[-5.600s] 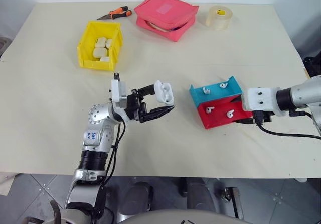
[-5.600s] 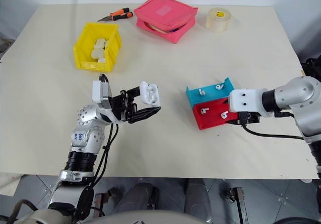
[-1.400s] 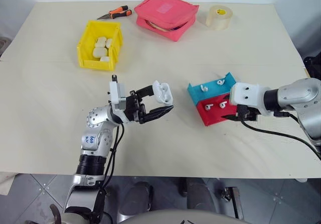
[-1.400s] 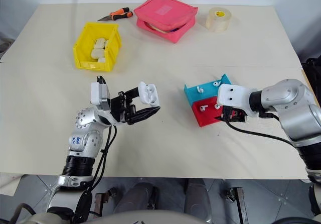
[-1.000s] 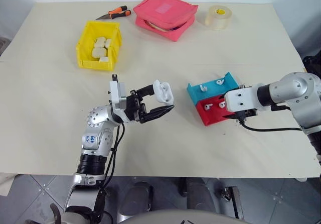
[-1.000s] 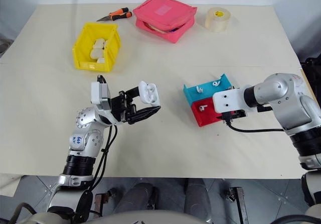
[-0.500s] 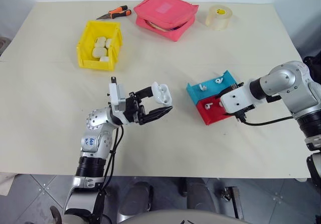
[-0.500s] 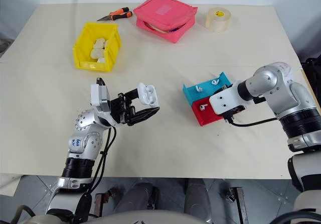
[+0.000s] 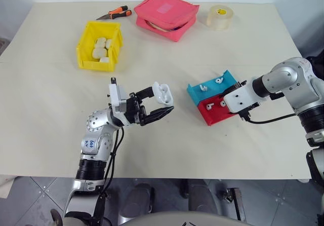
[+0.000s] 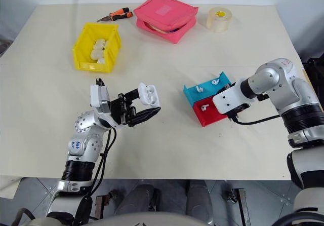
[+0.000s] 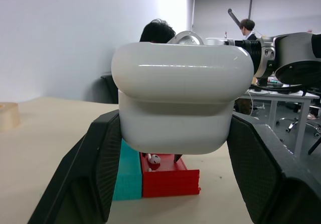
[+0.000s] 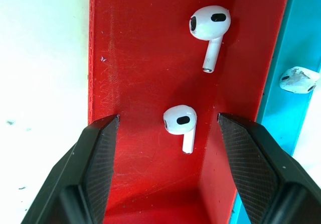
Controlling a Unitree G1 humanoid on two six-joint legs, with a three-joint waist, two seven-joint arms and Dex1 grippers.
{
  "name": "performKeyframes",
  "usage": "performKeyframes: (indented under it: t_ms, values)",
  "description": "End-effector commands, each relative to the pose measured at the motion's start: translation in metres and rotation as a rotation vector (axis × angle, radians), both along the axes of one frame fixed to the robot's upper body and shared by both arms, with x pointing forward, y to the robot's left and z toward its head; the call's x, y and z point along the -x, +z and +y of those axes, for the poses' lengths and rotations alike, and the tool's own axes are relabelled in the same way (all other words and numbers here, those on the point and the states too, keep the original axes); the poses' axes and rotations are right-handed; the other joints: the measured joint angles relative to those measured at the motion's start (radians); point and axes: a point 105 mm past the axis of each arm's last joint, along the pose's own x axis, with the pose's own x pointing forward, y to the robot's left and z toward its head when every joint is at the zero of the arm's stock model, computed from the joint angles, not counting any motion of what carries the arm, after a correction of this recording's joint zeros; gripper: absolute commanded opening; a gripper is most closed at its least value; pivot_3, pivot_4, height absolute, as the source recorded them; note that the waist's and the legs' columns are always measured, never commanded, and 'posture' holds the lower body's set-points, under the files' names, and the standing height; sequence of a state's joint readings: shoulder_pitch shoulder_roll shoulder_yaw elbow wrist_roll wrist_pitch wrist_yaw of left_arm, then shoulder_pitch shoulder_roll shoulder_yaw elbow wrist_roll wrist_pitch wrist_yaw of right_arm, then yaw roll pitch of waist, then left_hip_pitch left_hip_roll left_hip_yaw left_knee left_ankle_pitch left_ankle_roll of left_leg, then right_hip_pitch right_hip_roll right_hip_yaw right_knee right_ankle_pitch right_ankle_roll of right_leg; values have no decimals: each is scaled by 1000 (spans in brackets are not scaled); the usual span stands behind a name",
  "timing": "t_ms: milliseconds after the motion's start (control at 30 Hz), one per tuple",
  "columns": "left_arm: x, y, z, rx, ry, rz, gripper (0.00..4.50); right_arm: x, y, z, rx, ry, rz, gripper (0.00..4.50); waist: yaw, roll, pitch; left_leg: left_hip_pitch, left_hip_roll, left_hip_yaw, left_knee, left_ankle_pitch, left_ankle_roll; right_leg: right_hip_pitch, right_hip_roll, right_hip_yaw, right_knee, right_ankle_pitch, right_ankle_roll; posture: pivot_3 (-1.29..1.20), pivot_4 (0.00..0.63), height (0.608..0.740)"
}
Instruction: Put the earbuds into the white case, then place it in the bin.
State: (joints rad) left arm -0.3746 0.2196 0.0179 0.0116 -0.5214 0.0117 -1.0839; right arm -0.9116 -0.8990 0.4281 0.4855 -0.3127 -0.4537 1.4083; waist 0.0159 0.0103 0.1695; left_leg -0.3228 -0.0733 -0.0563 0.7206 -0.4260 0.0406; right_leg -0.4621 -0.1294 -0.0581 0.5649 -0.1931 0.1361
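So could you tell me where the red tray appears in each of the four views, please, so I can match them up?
Left eye view: red tray right of centre, under the right gripper.
Right eye view: right of centre, against the blue tray.
Left wrist view: low in the centre, beneath the white case.
Right wrist view: its floor between the fingers, two earbuds on it.
Shared landmark: the blue tray.

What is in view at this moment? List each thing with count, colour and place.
white case: 1, white, lid open, held above the table
earbuds: 2 in red tray, 2 in blue tray, white
red tray: 1, beside blue tray
bin: 1, yellow, far left, holding white cases
pouch: 1, pink, far centre
tape roll: 1, far right
pliers: 1, orange-handled, far left
left gripper: shut on case
right gripper: open over red tray
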Motion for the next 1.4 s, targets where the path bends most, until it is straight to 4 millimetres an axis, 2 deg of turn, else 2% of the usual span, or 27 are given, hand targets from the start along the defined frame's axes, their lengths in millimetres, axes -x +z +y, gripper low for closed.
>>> performKeyframes:
  t_ms: [33, 167, 300, 433, 567, 700, 1067, 1400]
  values:
    - [6, 7, 0, 14, -9, -33, 2779, -1, 2, 2, -4, 3, -7, 3256, -1, 0, 0, 0, 0, 0, 0, 0, 0, 0, 0, 0, 0, 0, 0, 0, 150, 740]
    - [8, 7, 0, 14, -10, -33, 2779, 0, 5, 4, -28, -13, -12, 3256, -2, 0, 0, 0, 0, 0, 0, 0, 0, 0, 0, 0, 0, 0, 0, 0, 150, 740]
    - [7, 7, 1, 12, -5, -35, 2779, 4, 19, 10, -173, -117, 23, 3256, -1, 0, 0, 0, 0, 0, 0, 0, 0, 0, 0, 0, 0, 0, 0, 0, 150, 740]
    - [7, 6, 2, 12, -3, -29, 2779, 13, 22, 3, -222, -216, 43, 3256, 6, 1, 0, -1, 0, 0, 0, 0, 0, -1, 0, 0, 0, 0, 0, 0, 150, 740]
    - [6, 5, 0, 13, -8, -23, 2779, 17, 17, -4, -291, -402, 118, 3256, 9, 1, 0, -2, -1, -1, 1, 0, 0, -1, -1, 0, 0, 0, 0, 0, 150, 740]
    - [5, 5, -2, 14, -18, -22, 2779, 18, 15, -2, -406, -580, 208, 3256, 8, 1, 0, -1, 0, -1, 0, 0, 0, -1, -1, 0, 0, 0, 0, 0, 150, 740]
    - [4, 6, -3, 12, -26, -23, 2779, 15, 12, 2, -465, -596, 202, 3256, 7, 1, 0, -2, -1, -1, 0, 0, 0, -1, -1, 0, 0, 0, 0, 0, 150, 740]
    - [4, 7, -3, 14, -17, -25, 2779, 1, -3, -3, -456, -613, 200, 3256, 6, 1, 0, -1, -1, -1, 0, 0, 0, -1, -1, 0, 0, 0, 0, 0, 150, 740]
